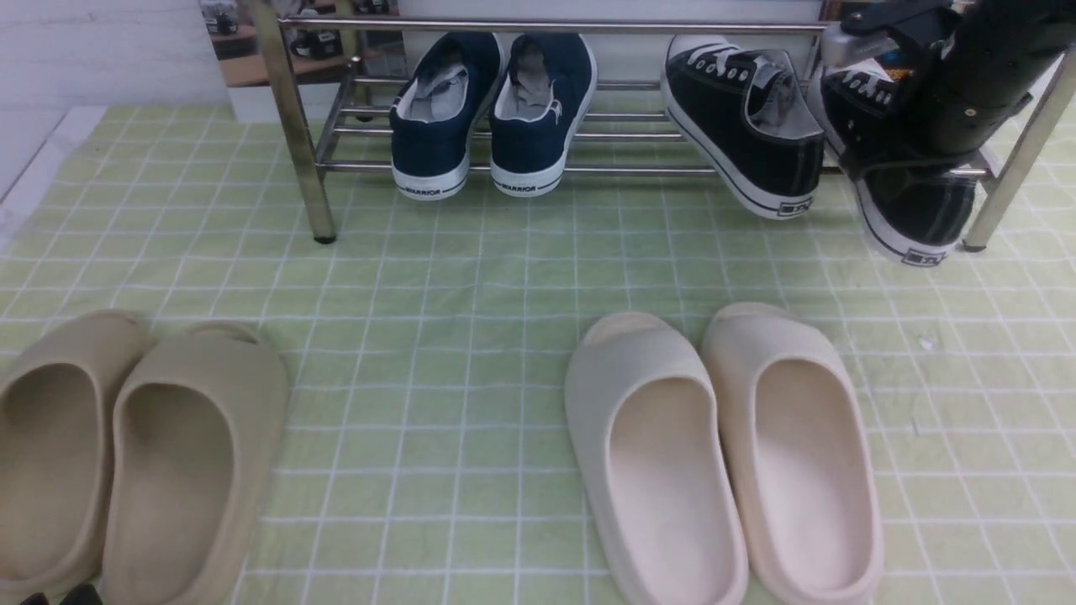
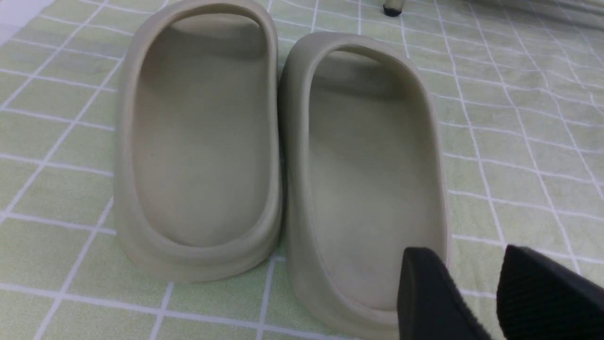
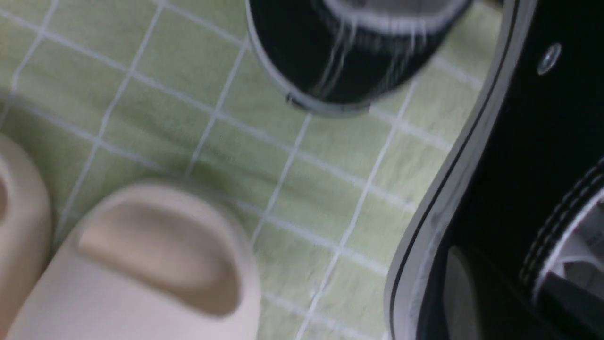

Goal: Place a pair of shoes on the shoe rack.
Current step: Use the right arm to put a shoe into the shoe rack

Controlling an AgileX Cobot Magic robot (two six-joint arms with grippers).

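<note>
At the shoe rack, right gripper seemingly pinches a black sneaker; left gripper gapes empty over tan slides.

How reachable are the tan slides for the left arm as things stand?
Probably yes: the left gripper hangs open right by the tan slides, with nothing in between.

The right pincer had its tips hidden where it gripped the black sneaker; the other sneaker beside it was blurred and cropped at the edge.
</note>
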